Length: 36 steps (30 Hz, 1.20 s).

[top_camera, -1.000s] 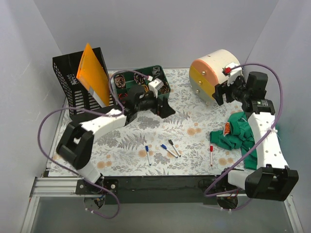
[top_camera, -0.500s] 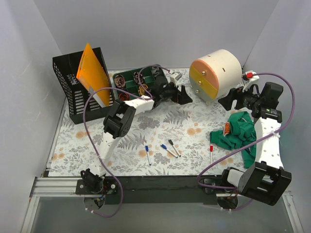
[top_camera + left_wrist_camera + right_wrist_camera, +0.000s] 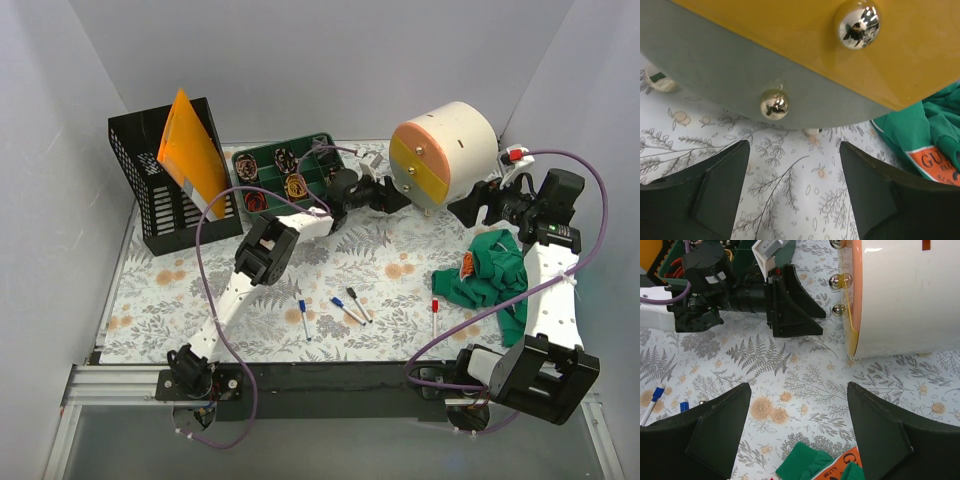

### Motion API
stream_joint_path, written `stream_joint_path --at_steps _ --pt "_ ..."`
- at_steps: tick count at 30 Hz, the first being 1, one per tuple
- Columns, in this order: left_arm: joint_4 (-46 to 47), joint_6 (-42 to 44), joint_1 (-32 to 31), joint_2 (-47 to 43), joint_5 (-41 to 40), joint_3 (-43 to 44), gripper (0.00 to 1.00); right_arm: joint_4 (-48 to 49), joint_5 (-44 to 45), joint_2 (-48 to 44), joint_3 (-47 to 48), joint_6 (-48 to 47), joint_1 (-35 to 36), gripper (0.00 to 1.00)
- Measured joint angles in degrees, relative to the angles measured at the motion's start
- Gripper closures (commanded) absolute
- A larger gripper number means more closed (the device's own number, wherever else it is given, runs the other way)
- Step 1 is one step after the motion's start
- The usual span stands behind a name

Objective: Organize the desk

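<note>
Judging from markers (image 3: pixel 348 310) and green cloth (image 3: pixel 490 270) left loose on the desk (image 3: pixel 150 300), little was deemed done; left gripper (image 3: pixel 795 150) and right gripper (image 3: pixel 797 390) were seen released, empty.

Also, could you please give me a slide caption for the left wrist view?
Left pincer, open, faces the grey drawer's knob on the round drawer unit; fern-print desk below, green cloth right.

The top camera looks down from high behind the near edge, taking in the whole desk (image 3: pixel 390 255). The left wrist camera sits very close to the round drawer cabinet (image 3: pixel 715 60) (its knobs (image 3: pixel 774 104) fill the upper frame), facing its front. The right wrist camera looks down from farther back, sharing that cabinet front and showing the left gripper (image 3: pixel 823 324).
</note>
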Motion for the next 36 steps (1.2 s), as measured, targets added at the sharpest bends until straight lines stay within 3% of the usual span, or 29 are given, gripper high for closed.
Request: stream_joint_path --at_steps 7,18,36 --pt "4.00 -0.63 -2.14 3.28 -6.56 3.52 0.37 0.26 -0.39 0.00 0.00 0.00 -0.02 0.14" --pt "6.34 -1.36 -1.55 6.01 -11.85 6.14 0.38 0.28 -0.72 0.00 -0.02 0.00 -0.04 0.14" --pt "9.18 -3.37 -1.75 6.99 -14.29 9.14 0.46 0.31 -0.76 -0.44 -0.02 0.00 -0.07 0.14"
